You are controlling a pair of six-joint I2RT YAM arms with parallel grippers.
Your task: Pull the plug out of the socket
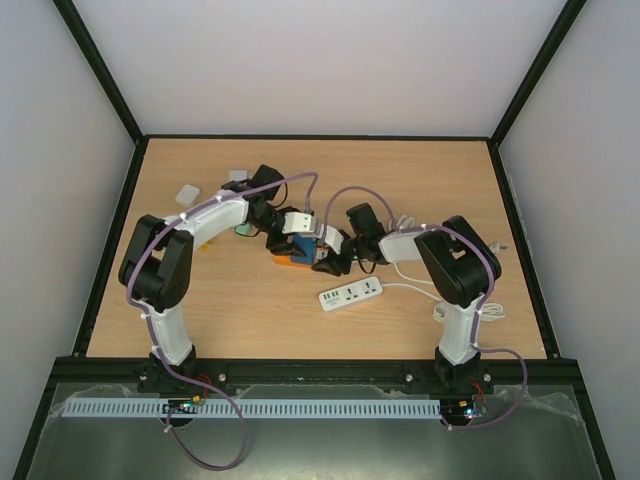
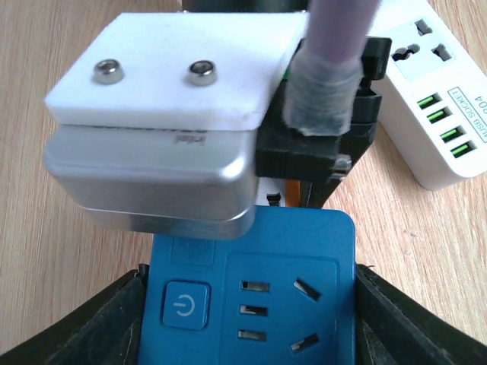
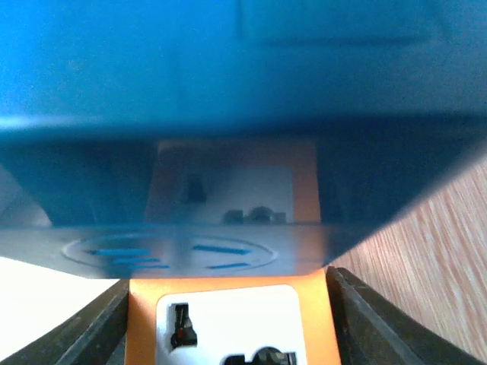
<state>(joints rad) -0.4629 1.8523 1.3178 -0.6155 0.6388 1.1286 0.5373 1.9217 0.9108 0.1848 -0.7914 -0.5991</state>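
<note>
1. Arms from both sides meet near the middle of the wooden table (image 1: 300, 330), wrists bent toward each other over one small blue-and-orange cluster.
2. The blue socket block (image 2: 251, 293) lies face up, showing a power button and two sets of socket slots.
3. The left gripper (image 2: 247, 346) is holding it at a middling width: its black fingers (image 2: 91, 327) lie flush against both long sides of the block.
4. The orange plug (image 3: 228, 312), with its white face and pin holes, sits on the near side of the blue block, touching it in the overhead view. I cannot tell whether its pins are seated in the block.
5. The right gripper (image 3: 228, 334) straddles the orange plug, a finger (image 3: 380, 327) close along each side. I cannot tell whether they press on it or merely flank it.
6. From the right wrist, the blue body fills the top of the view, blurred and very near, its glossy face mirroring the orange piece.
7. The silver camera (image 2: 152, 182) on the right wrist, under a white bracket with two screws, hangs directly over an edge of the blue block, with a purple cable (image 2: 335, 46) rising beside it.
8. A white power strip (image 1: 350, 294) with green USB ports lies nearer the arm bases than the cluster, close to it but apart from it, and its white cord (image 1: 410, 272) runs off toward the right arm.
</note>
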